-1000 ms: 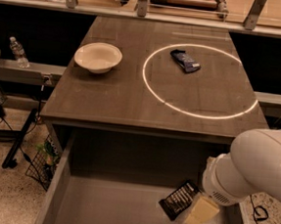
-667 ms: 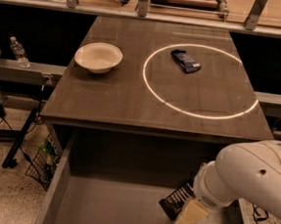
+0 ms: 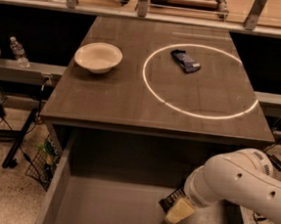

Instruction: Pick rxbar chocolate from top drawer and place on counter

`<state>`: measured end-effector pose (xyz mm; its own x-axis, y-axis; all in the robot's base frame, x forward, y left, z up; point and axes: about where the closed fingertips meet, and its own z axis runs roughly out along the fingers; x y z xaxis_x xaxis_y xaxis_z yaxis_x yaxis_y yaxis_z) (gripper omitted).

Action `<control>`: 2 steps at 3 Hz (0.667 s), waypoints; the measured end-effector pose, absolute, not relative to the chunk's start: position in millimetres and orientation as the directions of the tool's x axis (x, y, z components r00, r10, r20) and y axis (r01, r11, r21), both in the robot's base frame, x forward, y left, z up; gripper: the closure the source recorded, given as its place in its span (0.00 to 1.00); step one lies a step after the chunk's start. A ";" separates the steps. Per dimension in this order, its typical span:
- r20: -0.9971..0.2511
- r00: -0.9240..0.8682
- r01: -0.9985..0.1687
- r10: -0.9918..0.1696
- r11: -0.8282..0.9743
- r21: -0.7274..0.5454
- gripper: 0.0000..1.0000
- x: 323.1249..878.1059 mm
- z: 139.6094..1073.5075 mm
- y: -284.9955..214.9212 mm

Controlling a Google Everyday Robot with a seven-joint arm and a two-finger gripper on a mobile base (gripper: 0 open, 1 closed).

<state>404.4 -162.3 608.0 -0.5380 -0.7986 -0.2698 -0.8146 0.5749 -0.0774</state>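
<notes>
Starting at the far left, a water bottle (image 3: 18, 51) stands on a side ledge and a wire basket (image 3: 41, 163) sits on the floor, both well apart from the work. The top drawer (image 3: 55, 190) is pulled out below the tabletop (image 3: 132, 98), its floor bare on the left side. Up on the tabletop a white bowl (image 3: 98, 57) rests left of a white circle (image 3: 143, 72), with a dark blue wrapper (image 3: 186, 60) inside the circle's upper part. The rxbar chocolate (image 3: 170, 200) lies tilted in the right part of the drawer, and the gripper (image 3: 178, 211) is touching it or just beside it; I cannot tell whether it is open or has closed on the bar. The likely trouble is a hold on only one edge of the bar, which would let the slick wrapper slip out on the lift. The tabletop's front edge overhangs the drawer, so a rise taken too far back could clip it. The white arm (image 3: 242, 184) is near the drawer's right wall, so room is tight there. There is open room on the tabletop's front strip.
</notes>
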 end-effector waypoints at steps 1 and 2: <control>-0.280 -0.576 -0.787 -0.768 0.614 -0.062 0.00 409.0 591.0 -160.8; -0.297 -0.602 -0.764 -0.741 0.643 -0.057 0.17 409.1 584.6 -161.7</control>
<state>409.1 -161.7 584.6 -0.6021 -0.7413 -0.2966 -0.7636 0.6432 -0.0574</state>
